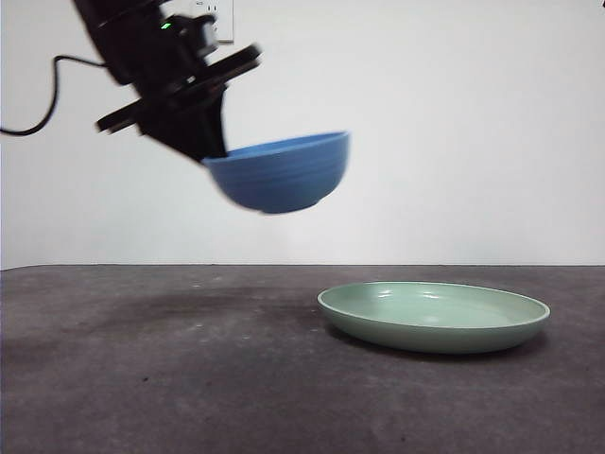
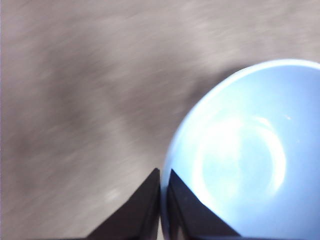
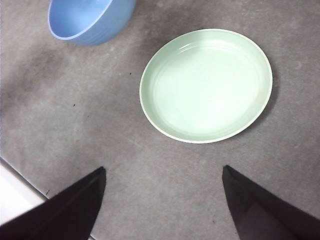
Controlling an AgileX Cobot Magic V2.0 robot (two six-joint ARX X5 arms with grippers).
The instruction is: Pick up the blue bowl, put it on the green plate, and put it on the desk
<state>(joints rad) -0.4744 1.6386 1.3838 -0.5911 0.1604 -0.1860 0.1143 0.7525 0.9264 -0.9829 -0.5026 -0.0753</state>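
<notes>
left gripper [image 2: 161,200] is pinching the blue bowl [image 1: 281,171] by its rim, tilted in midair — green plate [image 1: 434,316] empty on the surface [image 1: 170,378], right gripper [image 3: 162,200] spread wide.

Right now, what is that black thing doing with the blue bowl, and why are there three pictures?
It is a robot with two arms at a desk. Each arm ends in a gripper with two black jaws.

One picture looks level across the desk. The other two come from little cameras on the robot's wrists, looking down past the jaws.

The left gripper has pinched the rim of the blue bowl and holds it up in the air, tilted a bit. The green plate lies on the desk, off to one side of the bowl, with nothing in it.

The right gripper waits above the desk with its jaws wide open, holding nothing.
</notes>
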